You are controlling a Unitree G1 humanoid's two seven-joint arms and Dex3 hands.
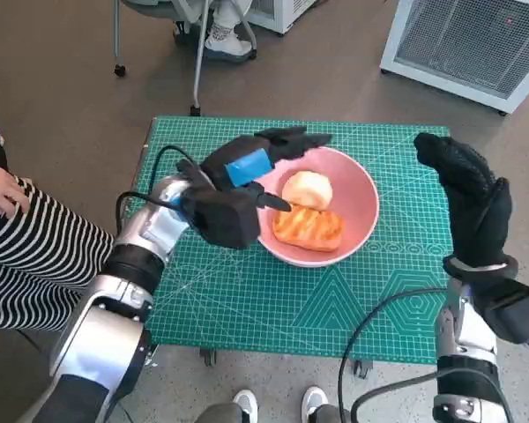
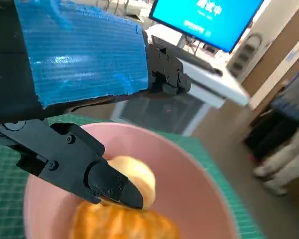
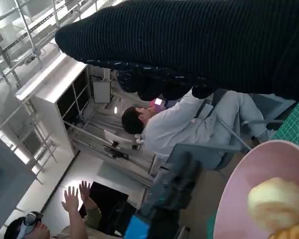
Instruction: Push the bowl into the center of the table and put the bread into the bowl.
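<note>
A pink bowl (image 1: pixel 360 204) sits near the middle of the green mat, a little toward its far side. Inside lie a pale round bun (image 1: pixel 307 189) and a golden grilled bread piece (image 1: pixel 309 227). My left hand (image 1: pixel 242 189) hovers over the bowl's left rim with its fingers spread and nothing in them; one finger points at the bun (image 2: pixel 139 177), above the golden bread (image 2: pixel 122 224) in the bowl (image 2: pixel 189 169). My right hand (image 1: pixel 467 189) is raised upright at the bowl's right, apart from it, holding nothing. The right wrist view catches the bowl (image 3: pixel 244 194) and bun (image 3: pixel 276 201).
The green cutting mat (image 1: pixel 273 300) covers the small table. A person in striped clothing (image 1: pixel 26 256) sits at the left edge. A white cabinet (image 1: pixel 476 44) stands far right, chair legs (image 1: pixel 198 62) beyond the table. Another seated person (image 3: pixel 179 124) shows in the right wrist view.
</note>
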